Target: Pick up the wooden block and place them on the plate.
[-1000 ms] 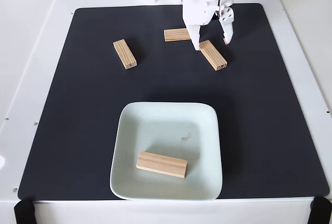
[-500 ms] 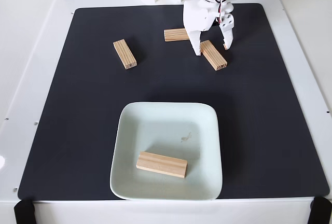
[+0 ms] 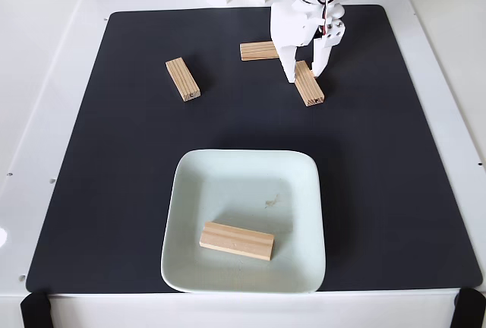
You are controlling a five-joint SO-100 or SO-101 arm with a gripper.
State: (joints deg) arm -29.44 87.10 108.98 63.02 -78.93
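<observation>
Your white two-finger gripper (image 3: 304, 77) pinches, seemingly, a pale wooden block (image 3: 309, 83) on the far black mat (image 3: 395, 153); another block (image 3: 236, 241) lies in the near mint-white square plate (image 3: 228, 172).

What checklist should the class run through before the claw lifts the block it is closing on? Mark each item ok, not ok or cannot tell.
1. Claw straddles the target block, one finger on each side: ok.
2. Fingers pressed firmly against the block: cannot tell; they look close to its sides.
3. Neighbouring block apart from the target: ok, a gap of mat shows.
4. Plate has bare room for another block: ok; the block on it lies near the front edge.
5. Far-left block out of the path to the plate: ok.
</observation>
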